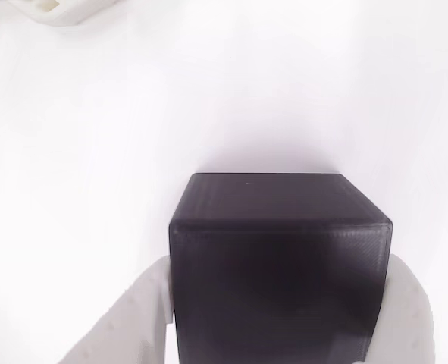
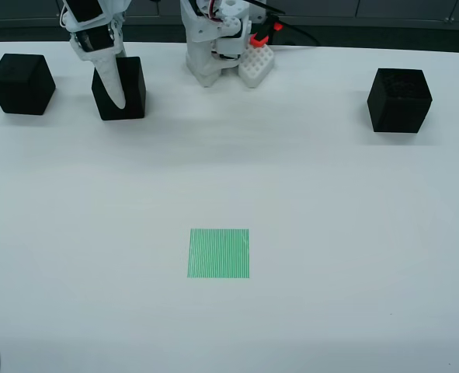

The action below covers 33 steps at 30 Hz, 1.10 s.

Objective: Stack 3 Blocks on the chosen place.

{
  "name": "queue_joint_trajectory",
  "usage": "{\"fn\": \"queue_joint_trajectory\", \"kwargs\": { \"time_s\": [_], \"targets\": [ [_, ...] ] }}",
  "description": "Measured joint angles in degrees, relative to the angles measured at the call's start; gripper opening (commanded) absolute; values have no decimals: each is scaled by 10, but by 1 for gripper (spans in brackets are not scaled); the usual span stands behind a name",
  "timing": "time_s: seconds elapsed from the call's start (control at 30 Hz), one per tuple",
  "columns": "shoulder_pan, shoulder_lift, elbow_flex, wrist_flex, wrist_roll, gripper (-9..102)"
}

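Three matte black plastic cubes sit on the white table [image 2: 330,233]: one clamped between the white gripper [image 2: 119,81] fingers, all apart from the green-striped square patch [image 2: 219,252].

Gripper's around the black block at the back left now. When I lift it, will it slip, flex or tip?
The block looks rigid: straight edges, no bowing between the white fingers. Its matte, finely ribbed faces probably grip well, so slipping seems unlikely. Flat faces mean it should not roll, and the gripper straddles it squarely, so it likely lifts level.
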Motion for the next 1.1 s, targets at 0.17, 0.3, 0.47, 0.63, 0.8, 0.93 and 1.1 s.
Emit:
{"fn": "queue_joint_trajectory", "kwargs": {
  "time_s": [0.17, 0.3, 0.47, 0.63, 0.8, 0.93, 1.1],
  "targets": [
    [-67, -10, -28, 11, 57, 21],
    [-140, -11, -60, 14, 129, 21],
    [-245, -11, -95, 14, 247, 21],
    [-365, -11, -145, 8, 380, 20],
    [-474, -40, -192, -8, 478, 20],
    [-523, -81, -213, -33, 530, 20],
    [-558, -150, -264, -49, 571, 20]
  ]
}}
